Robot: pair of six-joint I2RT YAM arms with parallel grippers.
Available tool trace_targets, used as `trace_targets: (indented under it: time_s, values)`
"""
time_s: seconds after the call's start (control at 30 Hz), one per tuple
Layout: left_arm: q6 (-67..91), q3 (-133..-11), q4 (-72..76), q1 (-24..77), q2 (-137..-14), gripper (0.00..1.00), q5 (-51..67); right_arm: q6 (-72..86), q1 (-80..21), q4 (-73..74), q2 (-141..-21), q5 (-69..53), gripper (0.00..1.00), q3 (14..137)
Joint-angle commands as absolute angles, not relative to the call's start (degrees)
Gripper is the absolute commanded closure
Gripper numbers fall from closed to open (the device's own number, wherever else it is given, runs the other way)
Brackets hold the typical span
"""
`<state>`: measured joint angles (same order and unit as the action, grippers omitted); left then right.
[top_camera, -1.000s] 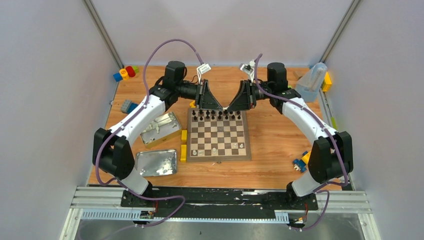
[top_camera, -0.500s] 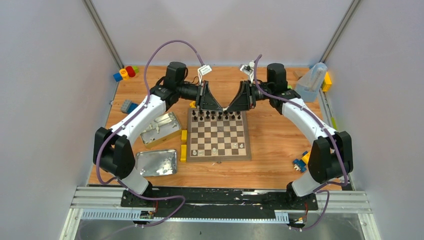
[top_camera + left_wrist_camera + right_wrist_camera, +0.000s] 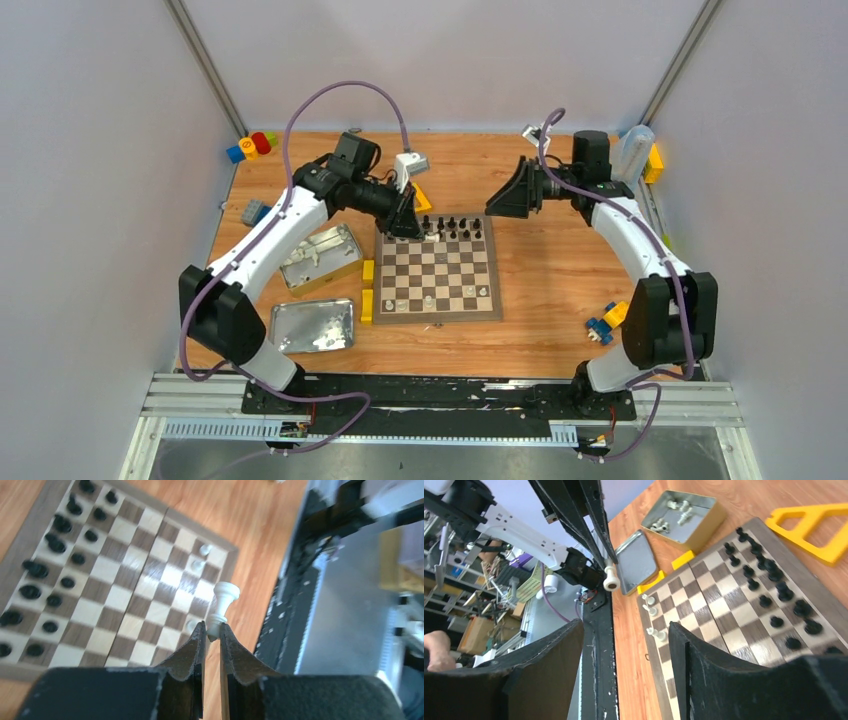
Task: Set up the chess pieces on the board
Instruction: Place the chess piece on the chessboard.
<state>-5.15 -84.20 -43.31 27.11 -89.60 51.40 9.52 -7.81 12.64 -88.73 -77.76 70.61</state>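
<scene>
The board lies mid-table. Black chess pieces fill its two far rows, and three white pieces stand on its near row. My left gripper hovers over the board's far-left corner. In the left wrist view this gripper is shut on the top of a white piece whose base sticks out past its tips. My right gripper hangs beyond the board's far-right corner; in its own view it is open with nothing between the fingers. That view also shows the held white piece.
An open tin holding white pieces and its lid lie left of the board. Yellow blocks sit along the board's left edge. Toy blocks are far left, a clear bottle far right, and a blue-yellow toy near right.
The two grippers were tip to tip above the board's far edge. The right gripper has opened and pulled back to the right. The left gripper has swung left with the white piece.
</scene>
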Motion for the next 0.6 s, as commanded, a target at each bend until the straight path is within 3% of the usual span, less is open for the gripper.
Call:
trace_targets:
  time_s: [0.0,0.27,0.57]
  values:
    - [-18.35,-86.97,-56.28,31.74,-86.51,0.94,30.42,0.53,-3.37,17.94,-83.92,-76.52,0.36,68.02]
    - [-22.57,-91.02,-64.31,42.25,-90.56,0.93,5.78,-7.01,-0.53,22.77,-75.29,-68.59,0.36,62.66]
    - [-23.77,-101.77,-71.74,53.84,-104.45,0.93,-6.27,-10.15,2.10,26.67,-65.77,-57.25,0.37,59.49]
